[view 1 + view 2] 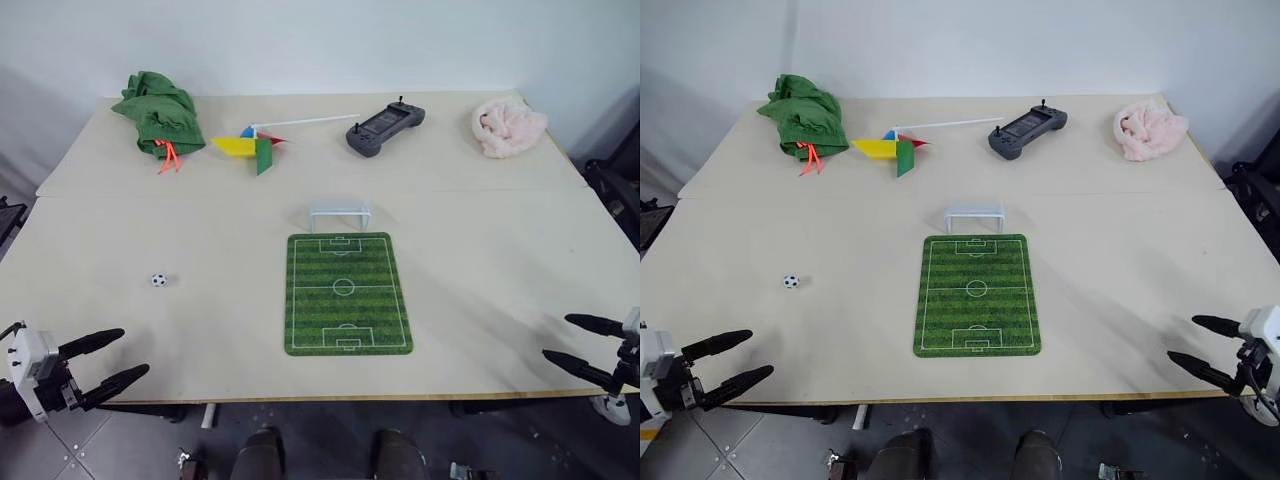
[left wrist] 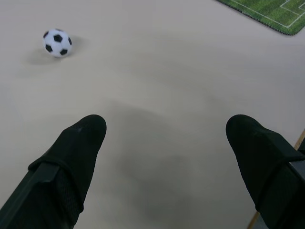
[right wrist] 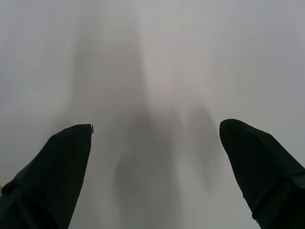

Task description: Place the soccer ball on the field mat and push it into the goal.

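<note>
The soccer ball (image 1: 159, 280) is tiny, white with black patches, and rests on the bare table left of the field mat (image 1: 347, 292); the left wrist view also catches the soccer ball (image 2: 57, 42). The striped green mat with white pitch lines lies flat at the table's middle. Just beyond its far edge stands the pale goal (image 1: 340, 214). My left gripper (image 1: 132, 354) hovers open at the table's near left edge, a short way in front of the ball. At the near right edge my right gripper (image 1: 558, 339) is open too, with nothing between its fingers.
Along the far side of the table lie a bunched green cloth (image 1: 157, 109), a coloured paper pinwheel on a white stick (image 1: 258, 144), a grey handheld controller (image 1: 384, 130) and a pink fluffy cloth (image 1: 507, 126). The table's front edge (image 1: 330, 399) runs just before both grippers.
</note>
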